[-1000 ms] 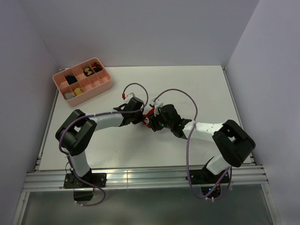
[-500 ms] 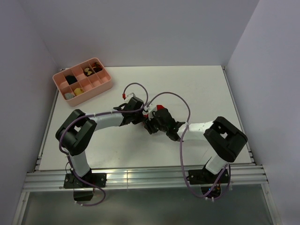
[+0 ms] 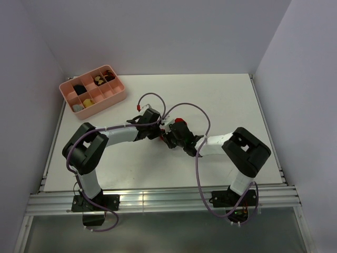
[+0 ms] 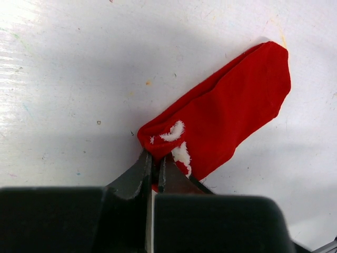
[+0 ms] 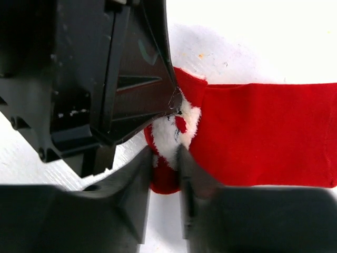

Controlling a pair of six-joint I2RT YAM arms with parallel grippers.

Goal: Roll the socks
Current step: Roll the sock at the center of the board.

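The red socks (image 4: pixel 231 105) lie flat and oblong on the white table, with white marks at the near end. In the top view only a small red patch of the socks (image 3: pixel 179 121) shows between the two wrists. My left gripper (image 4: pixel 155 163) is shut on the marked end's edge; it sits mid-table in the top view (image 3: pixel 159 130). My right gripper (image 5: pixel 166 161) has its fingers on both sides of the same white-marked end of the socks (image 5: pixel 263 132), pinching the fabric. The left gripper's black body (image 5: pixel 116 79) is right beside it. The right gripper (image 3: pixel 169 136) nearly touches the left one.
A pink compartment tray (image 3: pixel 103 104) with dark, yellow and grey bundles stands at the back left. Purple cables (image 3: pixel 152 96) arch above both wrists. Grey walls close in the table on the left, back and right.
The right arm's elbow has swung left and its gripper has drawn in against the left gripper, at the socks' marked end. The left arm has barely moved.
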